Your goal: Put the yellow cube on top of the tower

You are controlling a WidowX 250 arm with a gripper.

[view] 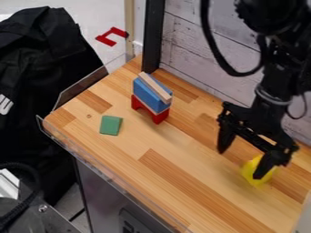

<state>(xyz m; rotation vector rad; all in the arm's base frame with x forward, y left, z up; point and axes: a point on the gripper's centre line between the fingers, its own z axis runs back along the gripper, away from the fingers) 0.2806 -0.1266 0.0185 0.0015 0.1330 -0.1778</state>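
At the right of the table, the black gripper (245,157) hangs low with its two fingers spread wide apart. The yellow cube (249,171) is at its right-hand finger, which covers part of it; whether they touch I cannot tell. Toward the back of the table stands the tower: a red arch (160,116) at the bottom, a blue block (146,95) on it, and a thin plain wood piece (155,87) lying on top.
A green block (110,125) lies left of the tower and nearer the front edge. Clear plastic edging (109,174) runs along the table's front left side. A white plank wall (200,61) rises behind the table, with a black post at its left end.
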